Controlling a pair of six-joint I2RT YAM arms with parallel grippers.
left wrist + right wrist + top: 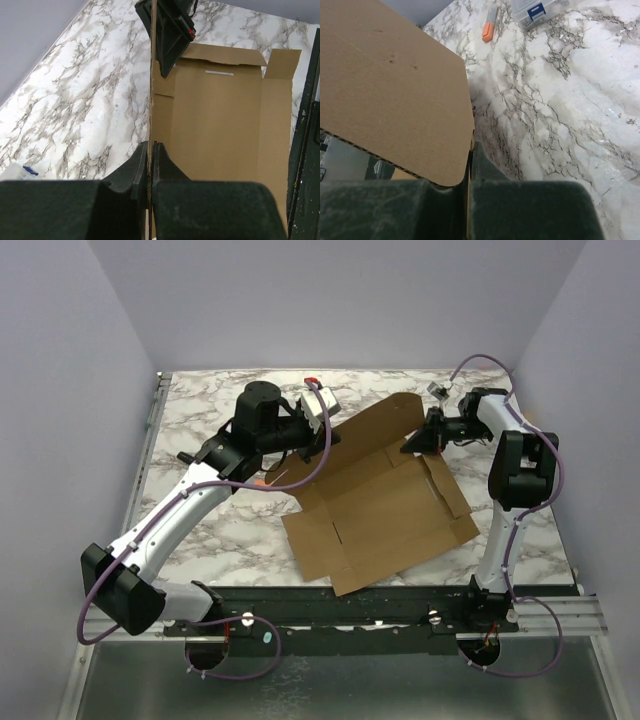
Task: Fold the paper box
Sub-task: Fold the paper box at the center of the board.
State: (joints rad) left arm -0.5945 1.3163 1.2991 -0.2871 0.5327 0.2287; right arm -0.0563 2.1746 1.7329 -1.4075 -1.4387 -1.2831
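The paper box [385, 505] is a brown cardboard sheet lying mostly flat on the marble table, with its long back flap raised. My left gripper [322, 438] is shut on that flap's middle. In the left wrist view the jaws [149, 146] pinch the cardboard edge-on, with the box's floor panel [220, 125] to the right. My right gripper [413, 443] is shut on the small corner tab beside the flap's right end, and it shows as black fingers [170, 35] at the far end of the same edge. In the right wrist view the flap [385, 90] fills the left, its corner passing in front of the jaws [470, 150].
A small clear plastic case [322, 398] stands behind the left wrist, seen also in the wrist views [535, 10] [17, 171]. An orange marker [488, 30] lies on the marble [200, 410]. The small grey object [437, 390] at the back right is my right gripper's camera. Purple walls enclose the table.
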